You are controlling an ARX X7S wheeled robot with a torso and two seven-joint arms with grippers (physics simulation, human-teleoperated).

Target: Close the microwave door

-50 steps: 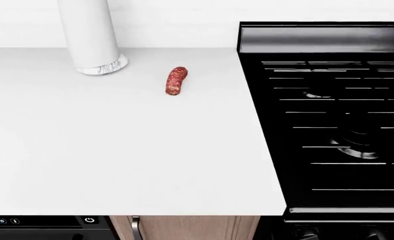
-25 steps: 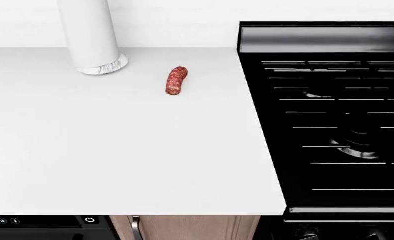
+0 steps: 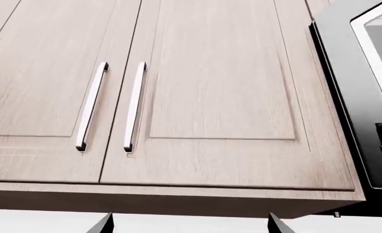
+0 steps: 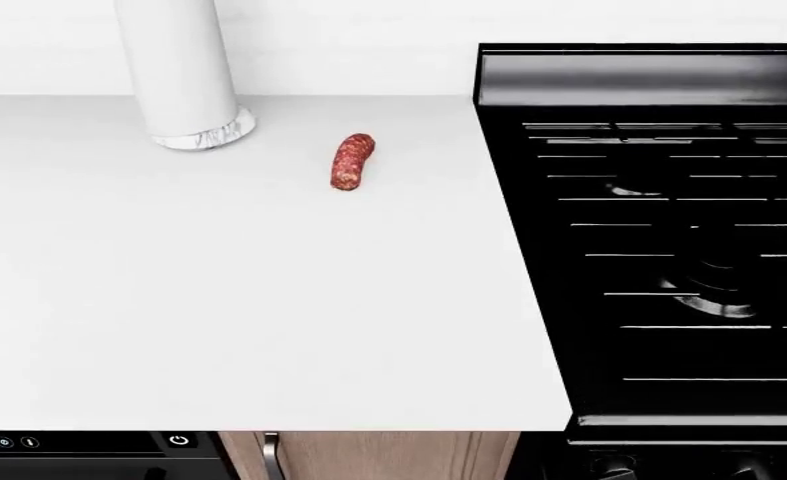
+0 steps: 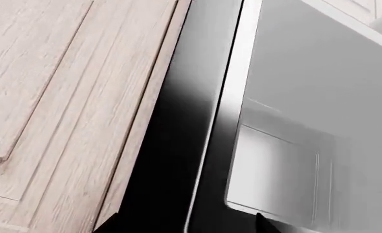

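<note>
Head view: a white countertop [image 4: 233, 300] fills most of the frame. At the upper left stands a tall white cylinder with a marbled base [image 4: 186, 75], and just right of it lies a small red speckled sausage [image 4: 352, 161], well apart from the counter's edges. The right side of the frame is taken by a black gas stove with dark grates [image 4: 673, 250]. Along the bottom left edge runs a black appliance control strip with small white icons [image 4: 86, 441], beside a wooden cabinet front [image 4: 380, 455]. Neither arm nor gripper shows here.

In the left wrist view, two pale wood cabinet doors [image 3: 177, 92] with a pair of slim metal bar handles [image 3: 113, 107] fill the frame. At the right edge a dark-framed microwave with a grey glass door [image 3: 365, 73] begins, touching the cabinet's side. Only two dark fingertips [image 3: 103, 224] of the left gripper [image 3: 189, 224] peek in along the bottom edge, set wide apart with nothing between them.

In the right wrist view, pale wood panelling sits at left; the microwave door's [image 5: 294, 121] long silvery edge runs steeply from the top centre down toward the bottom. Whether it stands ajar I cannot tell. The right gripper's [image 5: 187, 223] tips are spread, holding nothing.
</note>
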